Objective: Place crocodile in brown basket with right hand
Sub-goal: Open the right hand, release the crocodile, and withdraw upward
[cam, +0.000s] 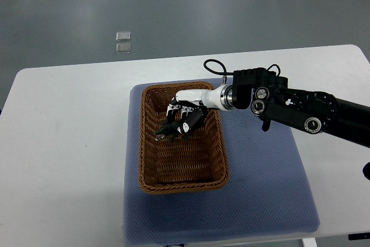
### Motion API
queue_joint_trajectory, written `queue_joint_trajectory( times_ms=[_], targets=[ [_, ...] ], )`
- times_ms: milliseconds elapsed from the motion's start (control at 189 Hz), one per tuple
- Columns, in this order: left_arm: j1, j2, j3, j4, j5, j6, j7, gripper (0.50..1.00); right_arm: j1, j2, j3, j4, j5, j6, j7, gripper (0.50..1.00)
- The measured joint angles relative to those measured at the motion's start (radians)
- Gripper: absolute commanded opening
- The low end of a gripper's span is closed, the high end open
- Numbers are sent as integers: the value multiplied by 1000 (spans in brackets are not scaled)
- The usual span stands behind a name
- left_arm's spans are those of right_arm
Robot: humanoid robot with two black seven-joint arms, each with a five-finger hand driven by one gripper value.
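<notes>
Black right arm [300, 111], silver round joint caps, looped black cable [215, 65], white wrist [199, 95], black-and-white hand [186, 115].

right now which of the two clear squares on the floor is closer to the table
The lower square, just off the far edge of the white table; the other square lies directly beyond it, farther away.

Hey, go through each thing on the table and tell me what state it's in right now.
right hand: reaching into the basket, fingers closed on the crocodile.
crocodile: gripped, low inside the basket.
brown basket: upright on the mat, otherwise empty.
blue mat: lying flat on the white table.
</notes>
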Motion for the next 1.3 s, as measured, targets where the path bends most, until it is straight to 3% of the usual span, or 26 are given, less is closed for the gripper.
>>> queue_joint_trajectory(
  times_ms=[74,132,164,339,694,958,1128,1302],
  targets=[
    [0,0,0,0,0,0,0,1000,-6,1,2,-1,-1,-1,6,617],
    [0,0,-1,0,-1,0,0,1000,-11,1,3,-2,-1,-1,9,743],
    [0,0,0,0,-1,0,0,1000,-14,1,4,-2,-1,-1,11,784],
    [0,0,0,0,-1,0,0,1000,-23,-2,15,-3,-1,-1,22,909],
    [0,0,-1,0,-1,0,0,1000,-16,-48,156,-4,23,3,24,913],
    [0,0,0,0,-1,0,0,1000,-140,-57,551,-45,254,-23,46,913],
    [0,0,0,-2,1,0,0,1000,-278,38,847,-93,549,-74,132,913],
    [0,0,1,-5,2,0,1,1000,-365,112,979,-212,767,-103,226,915]
  ],
)
